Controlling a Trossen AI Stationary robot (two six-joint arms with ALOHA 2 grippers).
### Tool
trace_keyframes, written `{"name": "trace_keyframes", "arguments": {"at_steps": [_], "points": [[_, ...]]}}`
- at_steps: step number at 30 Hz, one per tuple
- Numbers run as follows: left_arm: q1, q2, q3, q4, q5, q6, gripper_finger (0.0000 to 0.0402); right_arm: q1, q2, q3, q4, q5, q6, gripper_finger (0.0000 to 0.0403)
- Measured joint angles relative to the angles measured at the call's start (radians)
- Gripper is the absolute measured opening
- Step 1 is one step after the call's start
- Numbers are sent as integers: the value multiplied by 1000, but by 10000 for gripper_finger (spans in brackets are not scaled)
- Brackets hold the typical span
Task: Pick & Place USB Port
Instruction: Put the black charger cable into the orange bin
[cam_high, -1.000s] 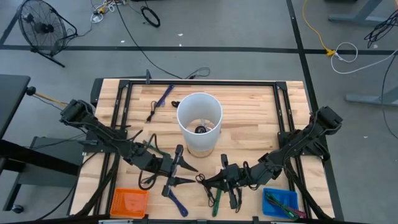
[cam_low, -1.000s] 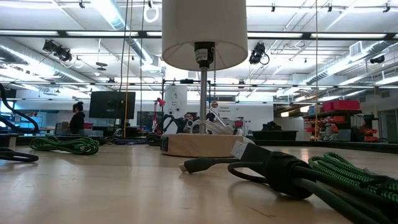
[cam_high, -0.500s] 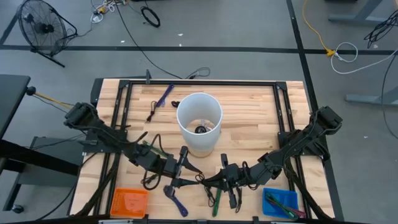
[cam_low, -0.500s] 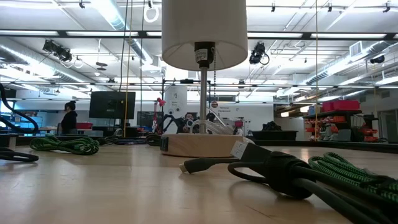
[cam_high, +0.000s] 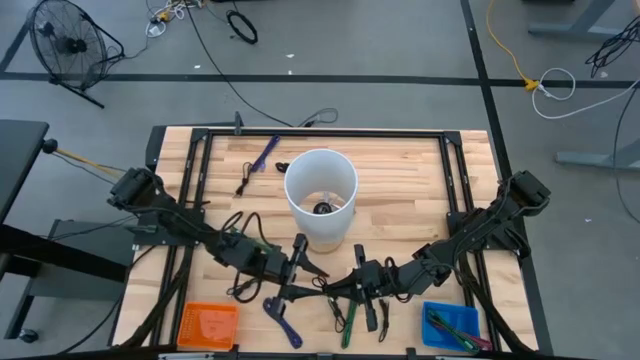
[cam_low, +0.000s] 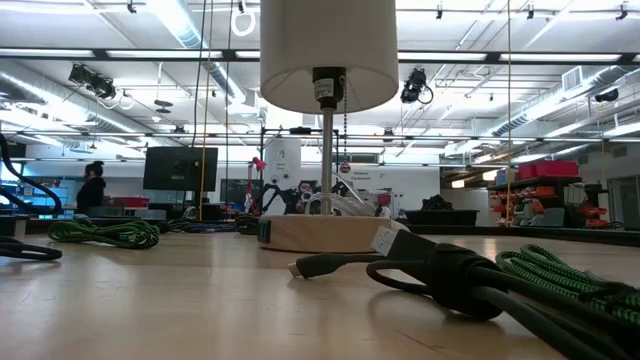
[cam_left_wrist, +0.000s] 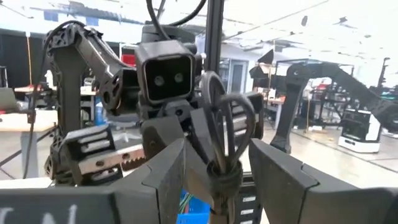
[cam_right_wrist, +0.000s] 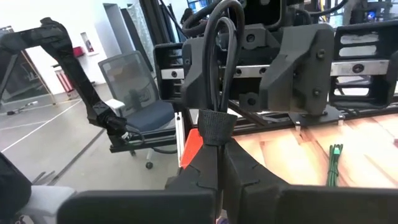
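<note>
The USB cable is a black coiled bundle bound by a strap. My right gripper is shut on it near the table's near edge, in front of the lamp. My left gripper is open and faces the right one; its fingers stand on either side of the bundle's loops, and I see no touch. In the high view the two grippers meet at the left gripper and the right gripper. Neither shows in the low view. My right gripper pinches the black cable bundle at its strapped waist between its two fingers. It comes roughly level from the table's right. The loops stick out past the fingertips toward the left gripper, and the bundle is lifted clear of the table.
A white-shaded lamp on a wooden base stands mid-table. Loose cables lie about: green, blue, black, and two near the far edge. An orange bin and a blue bin sit at the near edge. A person walks far behind.
My left gripper has barely moved; its open fingers still flank the cable bundle. The right gripper has stayed almost in place with the bundle. The person in the background has walked leftward.
</note>
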Motion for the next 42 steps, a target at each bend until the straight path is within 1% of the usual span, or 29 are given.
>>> {"name": "trace_keyframes", "arguments": {"at_steps": [9,12,15,17,19,20,21,28,33,37,42], "points": [[0,-1,2,9,30,-26,182,-9,0,0,-13,0,0,0],[0,-1,2,11,27,-26,166,-10,0,0,-16,0,0,0],[0,-1,2,10,27,-26,126,-9,0,0,-17,0,0,0],[1,-1,2,4,26,-25,87,-9,0,0,-18,-1,1,0],[5,-1,2,-10,29,-21,37,-9,0,0,-22,0,1,0],[6,-2,2,-12,31,-21,23,-9,0,0,-23,-1,2,0],[7,-2,2,-13,32,-21,18,-9,0,0,-24,-2,2,0],[6,-2,2,-25,31,-18,18,-9,0,-1,-28,-2,4,6],[2,-3,3,-35,32,-25,18,-8,0,-1,-28,-9,4,30],[-10,-6,3,-48,32,-25,18,-9,0,-1,-26,-61,4,53],[-34,-51,2,-165,-5,-16,18,-8,0,-1,-16,-72,4,79]]}}
